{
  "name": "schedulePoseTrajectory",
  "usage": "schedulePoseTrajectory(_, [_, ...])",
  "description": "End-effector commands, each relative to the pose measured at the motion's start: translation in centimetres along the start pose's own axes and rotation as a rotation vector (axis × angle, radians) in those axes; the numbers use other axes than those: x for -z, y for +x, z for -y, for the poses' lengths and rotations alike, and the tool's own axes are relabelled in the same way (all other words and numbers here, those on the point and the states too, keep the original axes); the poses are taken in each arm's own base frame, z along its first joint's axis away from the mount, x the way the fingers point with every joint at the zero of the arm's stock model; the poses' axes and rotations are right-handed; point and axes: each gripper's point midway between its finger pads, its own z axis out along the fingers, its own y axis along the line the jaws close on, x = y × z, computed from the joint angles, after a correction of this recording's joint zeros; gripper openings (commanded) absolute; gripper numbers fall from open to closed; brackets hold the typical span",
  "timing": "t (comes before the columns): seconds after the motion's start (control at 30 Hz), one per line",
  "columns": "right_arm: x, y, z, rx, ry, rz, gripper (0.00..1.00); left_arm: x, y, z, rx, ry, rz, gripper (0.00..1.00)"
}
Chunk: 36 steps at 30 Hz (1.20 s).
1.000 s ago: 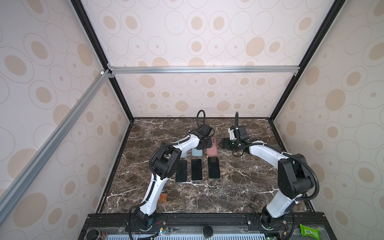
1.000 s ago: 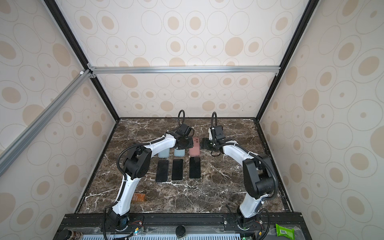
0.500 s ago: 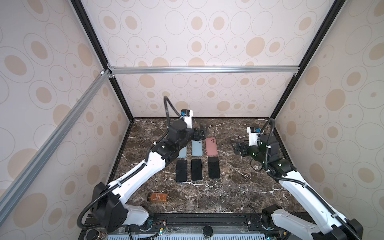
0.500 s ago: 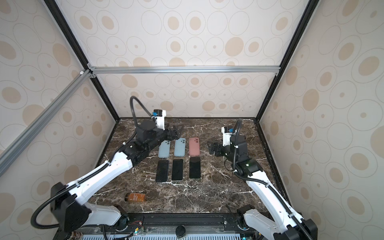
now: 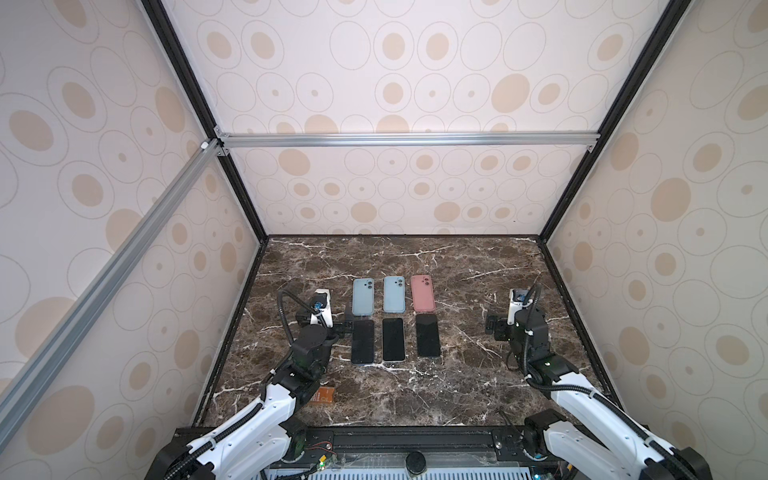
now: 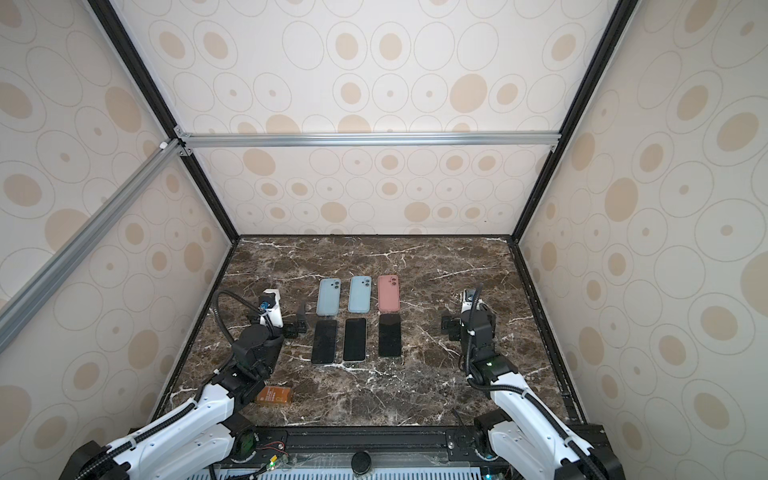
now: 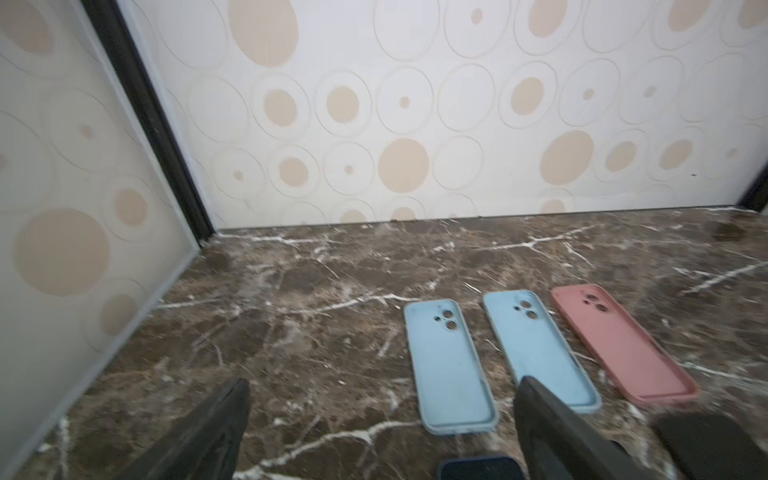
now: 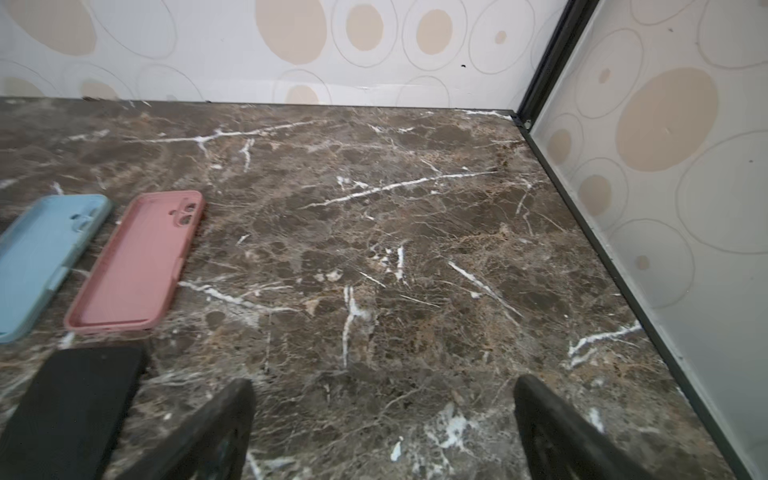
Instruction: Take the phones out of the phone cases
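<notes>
Three phone cases lie hollow side up in a back row: two light blue [image 5: 363, 296] [image 5: 394, 294] and one pink [image 5: 423, 293]. In front of each lies a black phone [image 5: 362, 341] [image 5: 393, 339] [image 5: 427, 335], flat on the marble and apart from its case. My left gripper [image 5: 344, 322] hovers just left of the leftmost phone, open and empty. In the left wrist view it [image 7: 383, 382] frames a blue case [image 7: 451, 370]. My right gripper [image 5: 494, 328] is open over bare marble right of the phones. The right wrist view shows it [image 8: 384, 380] with the pink case [image 8: 137, 262].
A small orange box [image 5: 323, 395] lies near the front left, beside my left arm. Patterned walls with black frame posts close in the marble floor [image 5: 478, 266] on three sides. An aluminium bar [image 5: 395, 139] crosses high at the back.
Both arms have drawn back from the row of cases toward their own sides. Both grippers have opened wide and hold nothing.
</notes>
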Motion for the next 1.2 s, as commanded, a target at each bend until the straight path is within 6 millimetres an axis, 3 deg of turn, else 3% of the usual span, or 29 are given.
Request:
schedulePoseTrajectory(0.0, [-1.3, -1.8, 1.2, 0.045, 0.068, 0.068, 1.00, 0.3, -1.0, -3.5, -0.086, -0.153, 0.086, 0.99])
schedulePoseTrajectory(0.2, [-4.3, 0.0, 0.9, 0.069, 0.055, 0.015, 1.00, -0.1, 2.4, -5.7, -0.128, -0.216, 0.042, 0.99])
schedulePoseTrajectory(0.4, [-6.5, 0.6, 0.7, 0.059, 0.027, 0.047, 1.00, -1.3, 4.5, -5.4, -0.083, -0.157, 0.041, 0.99])
schedulePoseTrajectory(0.57, [-7.6, -0.2, 0.6, 0.012, -0.014, 0.100, 1.00, -2.6, 3.8, -5.3, -0.073, -0.119, 0.097, 0.99])
schedulePoseTrajectory(0.7, [-8.7, 0.7, 0.2, 0.003, -0.070, 0.075, 1.00, -4.1, 3.9, -5.3, -0.097, -0.087, 0.093, 0.99])
schedulePoseTrajectory(0.8, [-9.0, 1.4, -0.6, 0.027, -0.114, 0.083, 1.00, -4.0, 4.1, -6.1, -0.073, -0.096, 0.116, 0.99])
schedulePoseTrajectory(0.97, [-9.5, 2.0, -1.2, 0.045, -0.144, 0.075, 1.00, -4.5, 5.2, -7.2, -0.032, -0.104, 0.130, 0.99])
schedulePoseTrajectory(1.1, [-10.2, 2.1, -0.8, 0.008, -0.150, 0.030, 1.00, -8.0, 7.1, -7.7, -0.006, -0.104, -0.021, 0.99])
schedulePoseTrajectory(1.17, [-10.1, 2.1, -0.8, 0.008, -0.150, 0.026, 1.00, -7.8, 6.8, -8.1, 0.025, -0.080, 0.002, 0.99])
